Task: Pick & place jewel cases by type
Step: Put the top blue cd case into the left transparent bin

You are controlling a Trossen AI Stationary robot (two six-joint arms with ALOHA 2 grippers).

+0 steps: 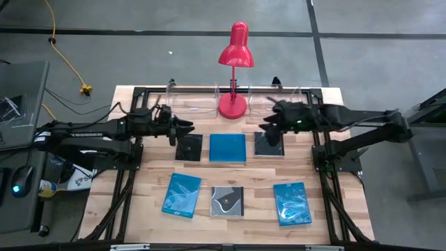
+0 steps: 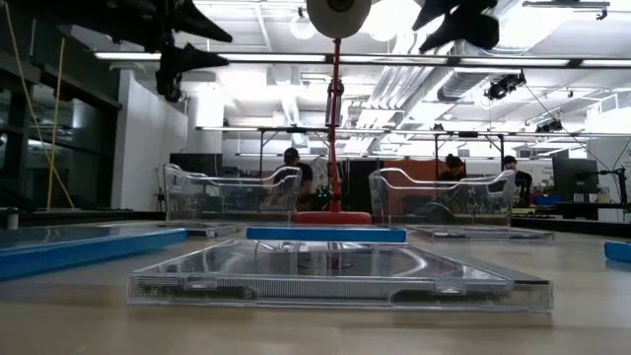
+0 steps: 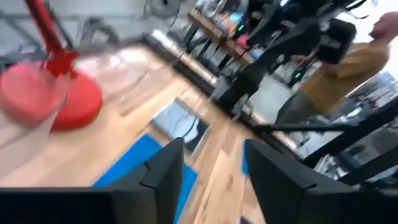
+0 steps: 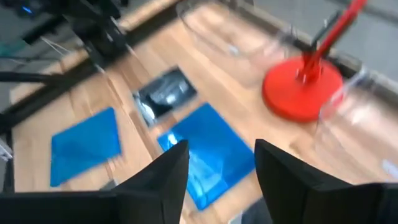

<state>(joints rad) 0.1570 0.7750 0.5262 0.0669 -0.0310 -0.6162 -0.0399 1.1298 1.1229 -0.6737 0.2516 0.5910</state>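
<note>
A red lamp (image 1: pixel 234 70) and 2 clear trays (image 1: pixel 191 104) flank both empty, parted hands, left hand (image 1: pixel 187 129) and right hand (image 1: pixel 268 129), above 6 jewel cases (image 1: pixel 228 148).

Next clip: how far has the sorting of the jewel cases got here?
Nothing looks sorted: all six flat cases lie on the table, three in a back row and three nearer the front, including the plain blue square case. Both clear plastic trays look empty. The left claw and right claw hover open, holding nothing.
</note>
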